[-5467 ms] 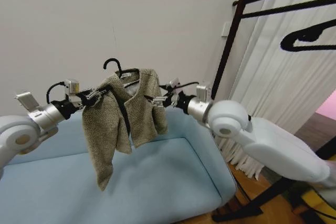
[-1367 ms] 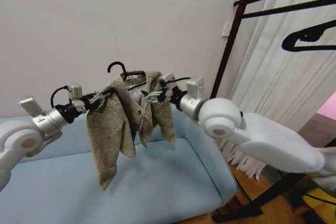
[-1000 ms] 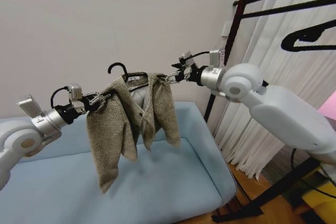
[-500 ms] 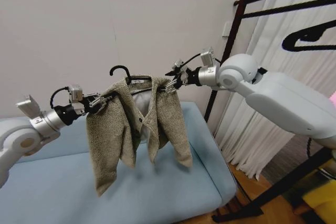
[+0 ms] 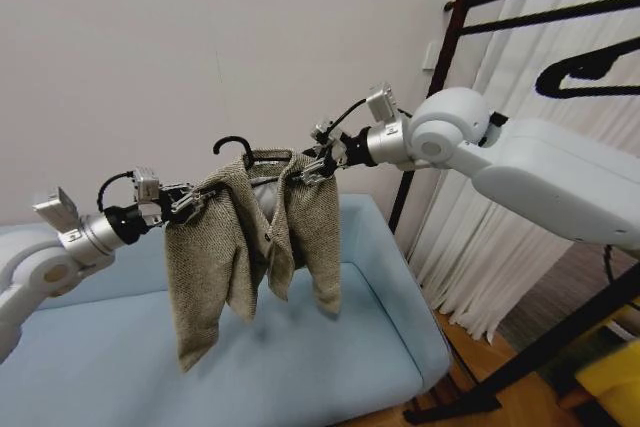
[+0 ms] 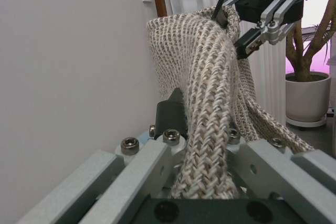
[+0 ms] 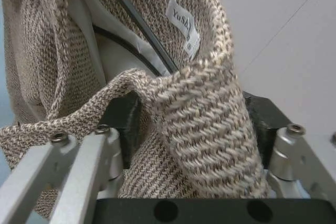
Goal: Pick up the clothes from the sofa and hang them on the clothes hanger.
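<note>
A beige knitted cardigan (image 5: 250, 247) hangs on a black hanger (image 5: 233, 144) in the air above the sofa. My left gripper (image 5: 190, 203) is shut on its left shoulder, and the knit runs between the fingers (image 6: 157, 156) in the left wrist view. My right gripper (image 5: 316, 164) is closing on the right shoulder of the cardigan (image 7: 199, 108), near the collar label (image 7: 184, 24) and the hanger's wire (image 7: 137, 20). The sleeves dangle loose. In the left wrist view, the right gripper (image 6: 262, 22) shows at the far end of the cardigan (image 6: 210, 93).
A light blue sofa (image 5: 300, 367) lies below the garment. To the right stands a dark clothes rack (image 5: 440, 77) with a black hanger (image 5: 590, 65) on its top rail, in front of white curtains (image 5: 520, 197). A plain wall is behind.
The right gripper left the cardigan's front edge, moved to the right shoulder and is closing on it. In the last half second it dropped slightly left, and the garment sagged a little.
</note>
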